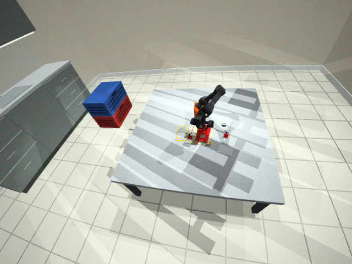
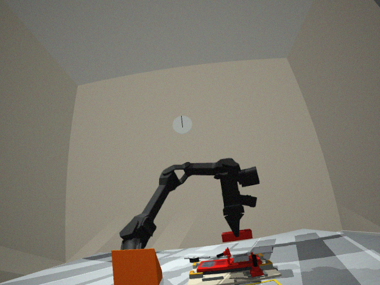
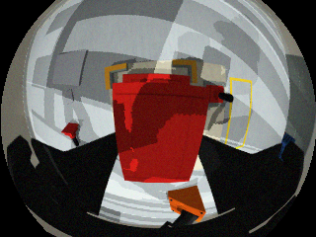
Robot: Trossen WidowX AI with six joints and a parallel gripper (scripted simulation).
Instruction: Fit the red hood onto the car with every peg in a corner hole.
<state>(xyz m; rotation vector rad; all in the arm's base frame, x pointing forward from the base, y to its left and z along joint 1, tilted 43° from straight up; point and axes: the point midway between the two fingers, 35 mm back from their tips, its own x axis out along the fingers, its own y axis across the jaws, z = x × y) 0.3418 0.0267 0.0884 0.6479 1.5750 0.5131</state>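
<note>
The red hood (image 1: pixel 205 130) (image 2: pixel 228 237) (image 3: pixel 160 133) is held in my gripper (image 2: pixel 236 235) (image 3: pixel 158 138), which is shut on its two sides. In the exterior view the hood hangs above the red chassis (image 1: pixel 202 138) (image 2: pixel 218 265) (image 3: pixel 155 78), with a visible gap between them, and looks about level. The chassis sits in the jig (image 1: pixel 210 143) (image 2: pixel 196 274) (image 3: pixel 185 63), which has yellow corner brackets. In the wrist view the hood covers most of the chassis, with only its far end showing. The engine block and pegs cannot be made out clearly.
A red stand with a black stub (image 1: pixel 189 137) (image 2: pixel 256 271) (image 3: pixel 214 94) stands beside the chassis. Another small red piece (image 1: pixel 225 135) (image 3: pixel 71 129) is on the opposite side. An orange block (image 2: pixel 135 266) (image 3: pixel 187 197) stands near the arm's base. A grey plate (image 3: pixel 70 66) lies beyond the jig.
</note>
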